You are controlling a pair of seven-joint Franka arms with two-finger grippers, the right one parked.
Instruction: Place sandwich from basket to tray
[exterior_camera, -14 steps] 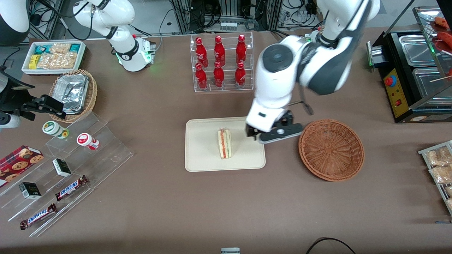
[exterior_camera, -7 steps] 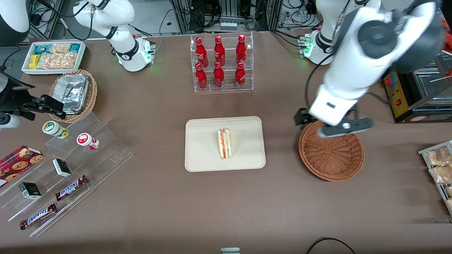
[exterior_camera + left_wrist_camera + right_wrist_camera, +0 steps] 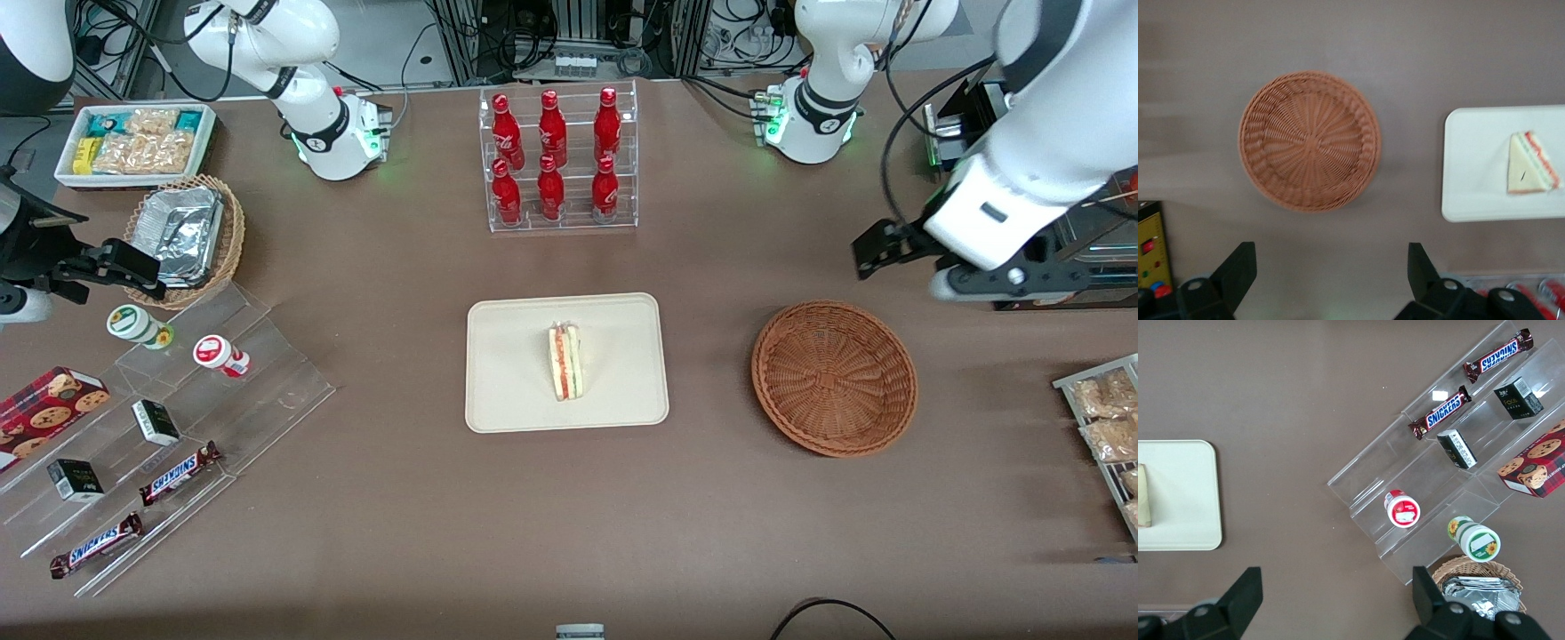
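- I am seeing even, bright overhead light across the brown table (image 3: 400, 516), with only soft, short shadows.
- The basket (image 3: 834, 378) is casting a faint shadow toward the front camera.
- The working arm's gripper (image 3: 978, 267), raised near the table's end, is looking slightly smeared.
- In the left wrist view, everything is looking soft, the sandwich (image 3: 1531, 164) and pale tray (image 3: 1471, 167) included.

One pair of jaws, spread wide, hangs over the worktop (image 3: 400, 516) toward the working arm's end. Closest to the jaws lies one wicker basket (image 3: 834, 378), nearer the front camera than they are. Farther off, one tray (image 3: 507, 356) bears one sandwich (image 3: 565, 362). Six red bottles (image 3: 552, 189) fill one clear rack (image 3: 562, 225). Farthest from the jaws are two Snickers bars (image 3: 180, 472), two small dark boxes (image 3: 156, 421), two round tubs (image 3: 135, 324) and one cookie box (image 3: 49, 404).
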